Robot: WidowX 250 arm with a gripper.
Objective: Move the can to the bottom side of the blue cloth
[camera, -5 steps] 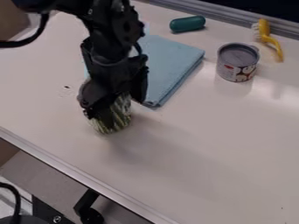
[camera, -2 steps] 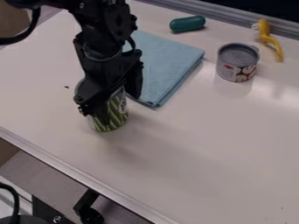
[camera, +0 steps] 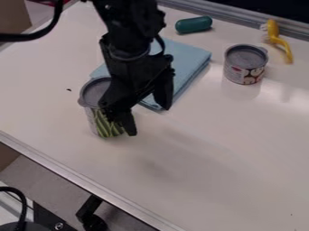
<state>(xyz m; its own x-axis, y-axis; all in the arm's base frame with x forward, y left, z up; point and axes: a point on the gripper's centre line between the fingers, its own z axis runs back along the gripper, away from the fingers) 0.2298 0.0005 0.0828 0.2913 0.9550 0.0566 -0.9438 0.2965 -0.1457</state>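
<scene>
Green-striped can point(camera: 106, 128) upright on the white tabletop point(camera: 205, 171), L of ctr in frame, just off the lower-L side of the folded blue cloth point(camera: 188, 56). Can't tell if can & cloth touch. Grey lid point(camera: 94, 92) faces up; green stripes on the lower label, R part of can hidden behind the gripper.

Arm comes in from top edge, L of ctr. Gripper point(camera: 148, 120) hangs down over the near edge of the cloth, R of the can. Jaws wide, clear gap b/w them; one overlaps the can's R side in view, the other is farther R, by the cloth's btm corner. Can sits L of the gap, not b/w the jaws. Can't tell if the nearer one touches it.

Rest: short can w/ grey top point(camera: 244, 67), round pics on its label, upright in upper R, R of cloth & apart from it. Dark green capsule-shaped object point(camera: 194, 25) on its side, top of frame, R of ctr, beyond the cloth. Yellow-handled brush point(camera: 277, 38), pale bristles, far upper R near the metal rail point(camera: 241, 20). Black cable point(camera: 36, 36) upper L. Black bracket point(camera: 91, 212) below table edge, btm L.
</scene>
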